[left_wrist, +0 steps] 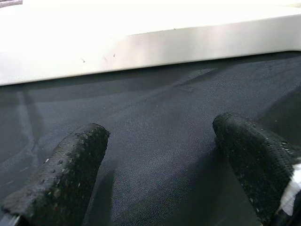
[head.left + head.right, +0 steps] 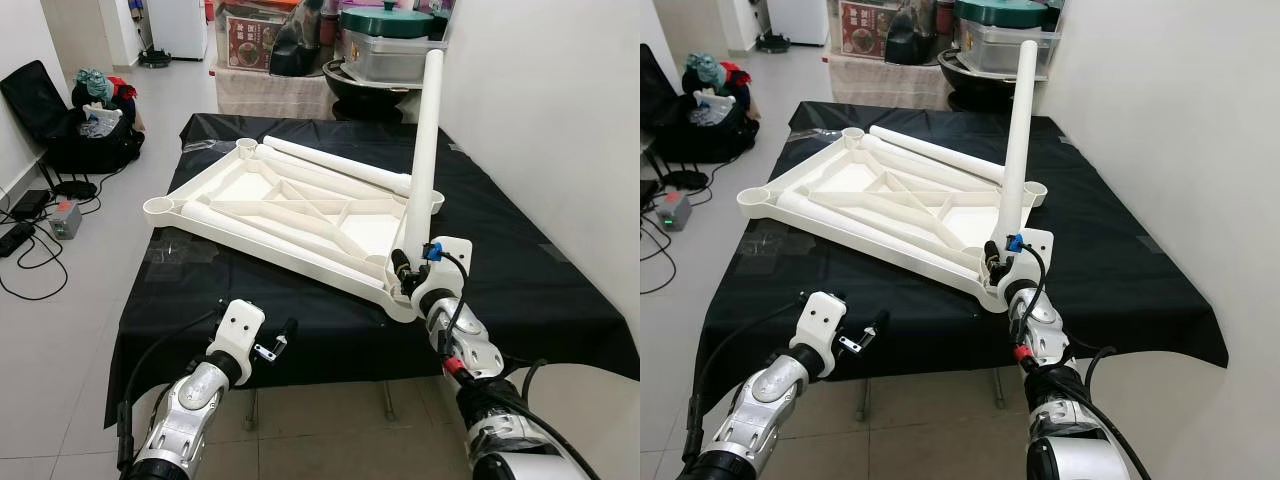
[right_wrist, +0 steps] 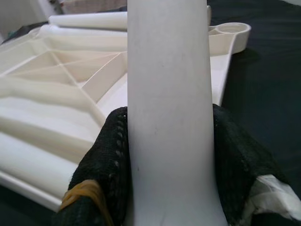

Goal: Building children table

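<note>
A tiled room with white walls holds a bench (image 2: 520, 270) draped in black cloth, filling the middle of the head frames. At the upper left of the frame a black bag (image 2: 75, 125) stuffed with clothes sits on the floor, with cables (image 2: 25, 235) trailing below it. Along the top edge, behind the bench, stand boxes and a covered pot (image 2: 385, 35).

The white plastic tabletop (image 2: 290, 215) lies upside down on the cloth, ribs facing up, stretching from centre left to lower centre. 2 loose legs (image 2: 330, 165) rest across it toward the upper centre.

The right hand (image 2: 408, 270), at lower centre right, is clenched around 1 upright leg (image 2: 425, 150) near its base, at the tabletop's near corner; the right wrist view shows its fingers (image 3: 106, 155) pressed on both sides of the tube.

The left hand (image 2: 283, 338), lower left, hovers at the bench's near edge, released, its fingers (image 1: 70, 165) spread above the cloth.
</note>
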You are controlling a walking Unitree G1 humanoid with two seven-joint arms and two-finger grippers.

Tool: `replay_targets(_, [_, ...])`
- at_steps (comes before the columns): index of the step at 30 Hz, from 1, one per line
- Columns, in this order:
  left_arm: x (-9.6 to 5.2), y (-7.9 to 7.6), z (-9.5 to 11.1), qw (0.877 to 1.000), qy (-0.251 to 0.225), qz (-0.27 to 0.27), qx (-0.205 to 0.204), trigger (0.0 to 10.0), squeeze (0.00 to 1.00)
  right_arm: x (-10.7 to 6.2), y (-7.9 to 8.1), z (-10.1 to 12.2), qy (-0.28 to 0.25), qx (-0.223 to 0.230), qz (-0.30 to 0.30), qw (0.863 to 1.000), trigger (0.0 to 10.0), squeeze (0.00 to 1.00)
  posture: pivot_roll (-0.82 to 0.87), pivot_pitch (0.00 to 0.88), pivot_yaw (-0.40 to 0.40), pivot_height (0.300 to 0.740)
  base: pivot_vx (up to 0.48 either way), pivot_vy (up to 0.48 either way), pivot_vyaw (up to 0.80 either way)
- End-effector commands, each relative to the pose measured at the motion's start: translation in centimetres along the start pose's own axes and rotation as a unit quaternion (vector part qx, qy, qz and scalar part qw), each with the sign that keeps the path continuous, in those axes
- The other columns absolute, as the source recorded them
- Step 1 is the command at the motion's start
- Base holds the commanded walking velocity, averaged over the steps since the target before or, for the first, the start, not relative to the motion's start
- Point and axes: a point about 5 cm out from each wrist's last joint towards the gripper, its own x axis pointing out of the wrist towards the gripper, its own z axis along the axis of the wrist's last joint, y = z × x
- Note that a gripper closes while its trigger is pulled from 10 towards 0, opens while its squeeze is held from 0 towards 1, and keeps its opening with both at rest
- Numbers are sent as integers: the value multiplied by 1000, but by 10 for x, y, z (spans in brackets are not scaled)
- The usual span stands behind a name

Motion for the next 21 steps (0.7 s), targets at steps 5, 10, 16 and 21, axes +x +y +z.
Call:
replay_targets(5, [4, 8, 6, 1000, -8, -8, -11, 10000, 0, 2, 17, 24, -52, 154, 22, 986, 0, 0, 55, 0, -106, 740, 0, 0, 0])
replay_targets(10, [8, 20, 26, 997, -43, -31, -50, 10000, 0, -5, 63, 44, -91, 162, 144, 972, 0, 0, 61, 0, -104, 740, 0, 0, 0])
replay_targets(16, [9, 33, 40, 995, -67, -32, -73, 10000, 0, -14, 76, 39, -106, 68, 200, 972, 0, 0, 67, 0, -107, 740, 0, 0, 0])
replay_targets(21, [7, 50, 62, 983, -111, -31, -141, 10000, 0, -17, 60, 34, -129, -59, 195, 971, 0, 0, 65, 0, -106, 740, 0, 0, 0])
